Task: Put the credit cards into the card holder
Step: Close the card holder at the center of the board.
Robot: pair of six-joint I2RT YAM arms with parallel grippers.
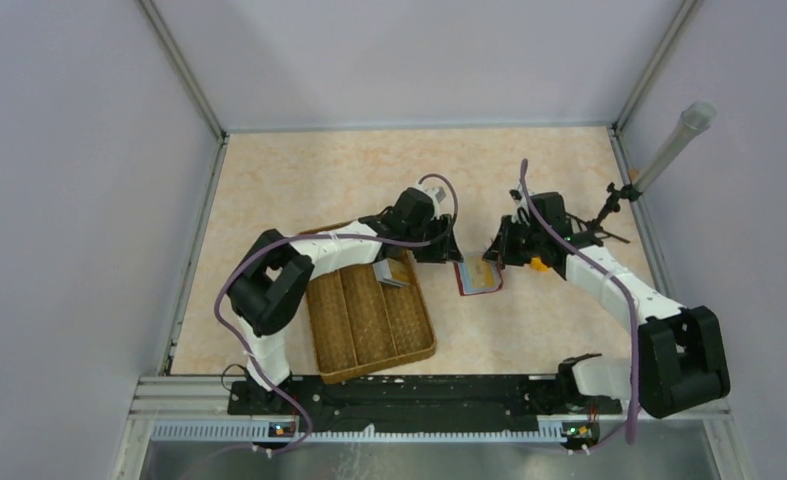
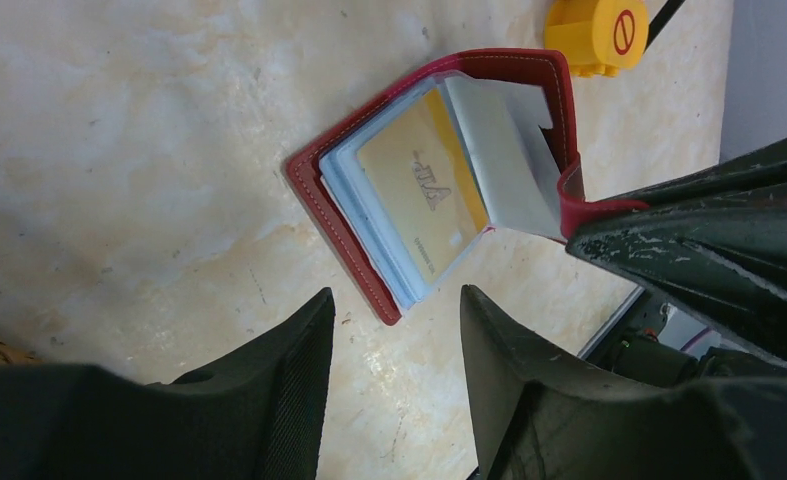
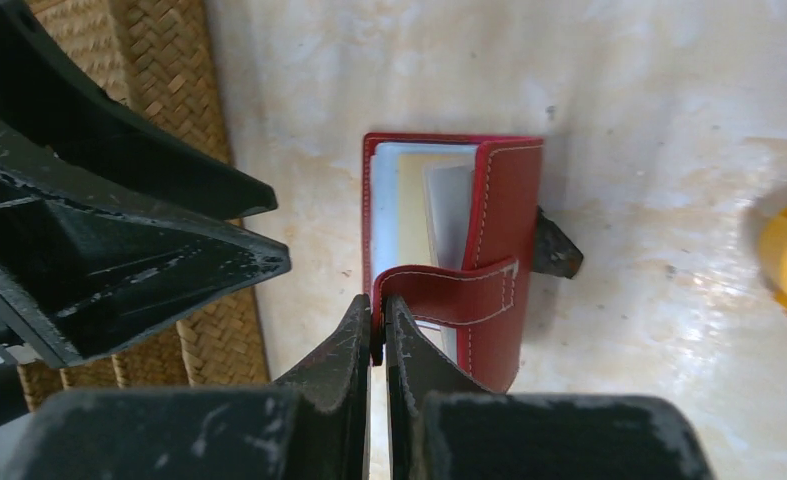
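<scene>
While the right jaws pinch the holder's (image 3: 504, 200) red strap (image 3: 459, 290) at lower centre of the right wrist view, the left jaws hang spread and empty, the holder's corner just above their gap. The holder lies open on the surface (image 2: 119, 150), a gold card (image 2: 424, 185) inside slanting from upper left to lower right. The left arm (image 1: 319, 245) is nearer the tray (image 1: 354, 330).

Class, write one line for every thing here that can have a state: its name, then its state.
card holder, partly open on the table
yellow-gold card, slotted in the card holder
grey card, lying in the woven tray
left pincer, open, empty
right pincer, shut on the card holder's strap
</scene>
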